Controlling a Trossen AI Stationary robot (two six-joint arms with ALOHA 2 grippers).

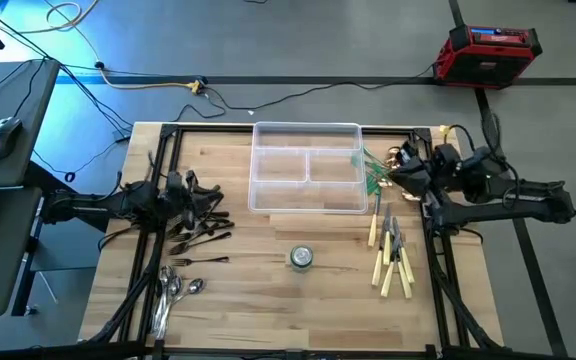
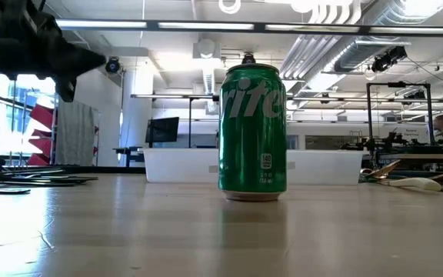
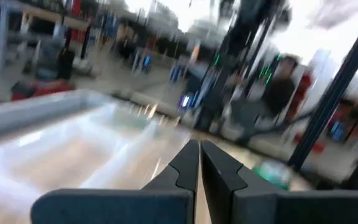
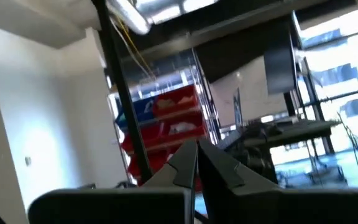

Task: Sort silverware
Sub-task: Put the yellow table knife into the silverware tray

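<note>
Left wrist view blurred; green can (image 2: 252,132) hides tray (image 2: 177,165) middle.

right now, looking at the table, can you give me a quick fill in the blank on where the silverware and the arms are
1. The clear divided tray holds ____ utensils.
2. The green can stands between the dark forks and the ____-handled knives.
3. The shiny spoons lie on the same side as the ____ gripper.
4. In both wrist views the fingers are pressed ____.

Missing words: no; cream; left; together
</note>
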